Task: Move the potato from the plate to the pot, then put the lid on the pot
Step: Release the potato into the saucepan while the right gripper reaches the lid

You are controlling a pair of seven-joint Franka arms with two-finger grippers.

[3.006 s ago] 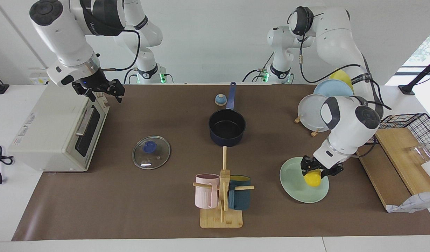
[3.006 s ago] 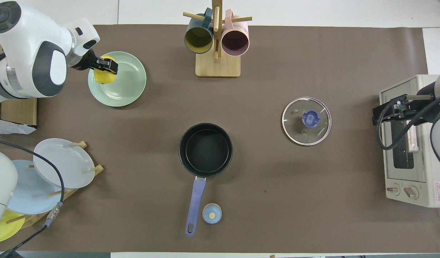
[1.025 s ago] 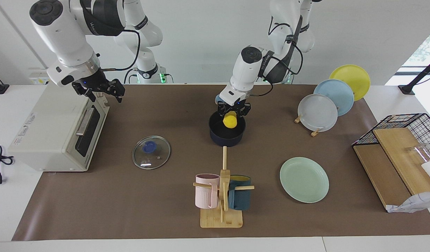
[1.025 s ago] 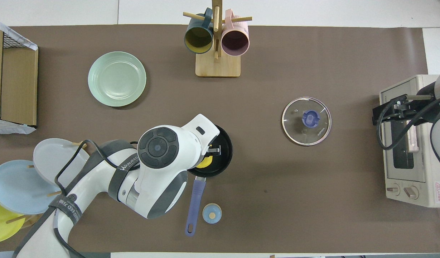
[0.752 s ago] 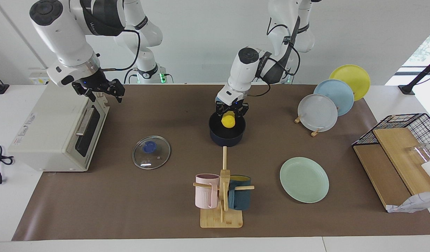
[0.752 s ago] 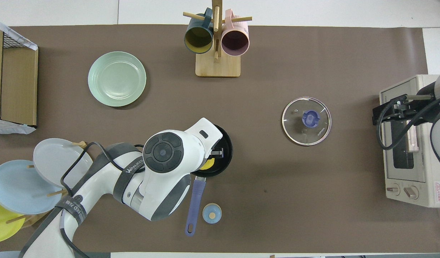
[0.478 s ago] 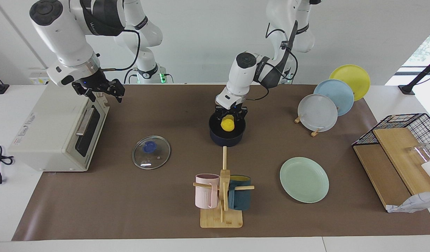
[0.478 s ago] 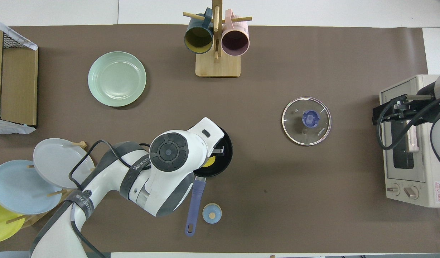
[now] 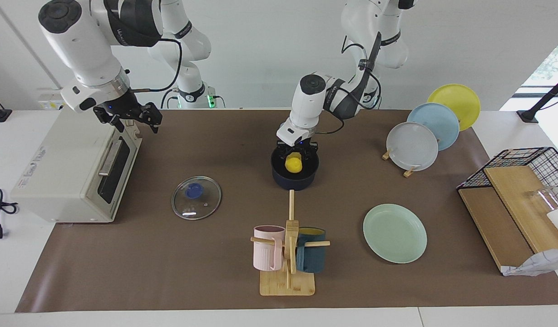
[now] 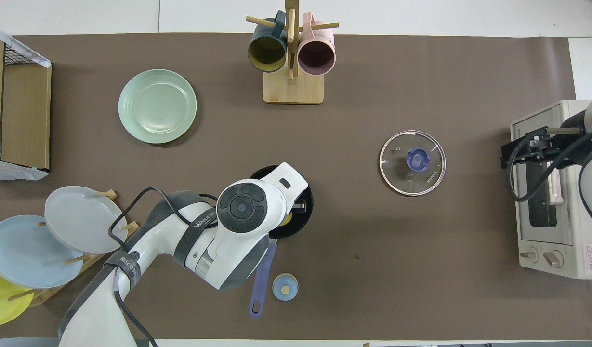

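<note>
The yellow potato (image 9: 293,165) sits low inside the dark navy pot (image 9: 301,182) at the middle of the table, with my left gripper (image 9: 295,159) shut on it from above. Whether it rests on the pot's bottom I cannot tell. In the overhead view the left arm covers most of the pot (image 10: 306,212), and only a sliver of potato (image 10: 286,220) shows. The mint-green plate (image 9: 395,233) lies bare toward the left arm's end. Toward the right arm's end, the glass lid (image 9: 196,197) lies flat on the mat. My right gripper (image 9: 138,119) waits open over the toaster oven's corner.
A toaster oven (image 9: 70,168) stands at the right arm's end. A mug rack (image 9: 288,259) with two mugs is farther from the robots than the pot. A plate rack (image 9: 412,145) and a wire basket (image 9: 524,181) are at the left arm's end. A small blue-and-tan knob (image 10: 285,287) lies beside the pot's handle.
My left gripper has carried the potato from the mint-green plate into the pot. The right arm has not moved.
</note>
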